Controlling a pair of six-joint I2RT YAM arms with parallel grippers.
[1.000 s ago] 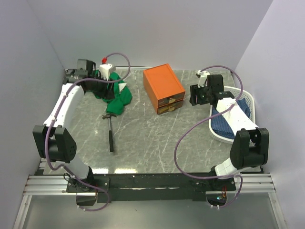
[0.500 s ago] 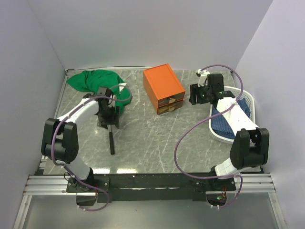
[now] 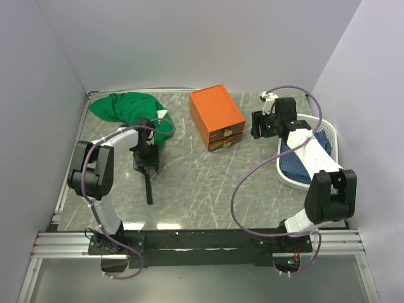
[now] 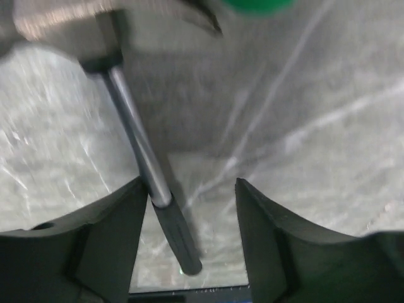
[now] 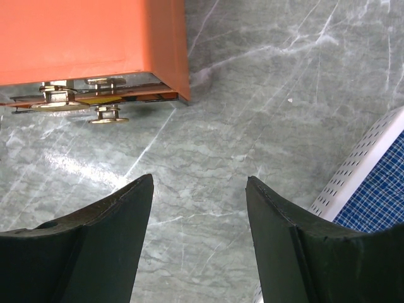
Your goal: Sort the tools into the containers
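Your left jaws are swinging over from the back corner and straddling the hammer (image 4: pixel 137 136) wide open, nothing gripped yet, as it's lying on the counter (image 3: pixel 202 183) left of the orange box (image 3: pixel 216 113), while your right jaws are hovering open and empty by the drawers (image 3: pixel 224 139).

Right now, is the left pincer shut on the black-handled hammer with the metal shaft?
No: the left pincer stands open, with the black-handled hammer lying in the gap, near one finger.
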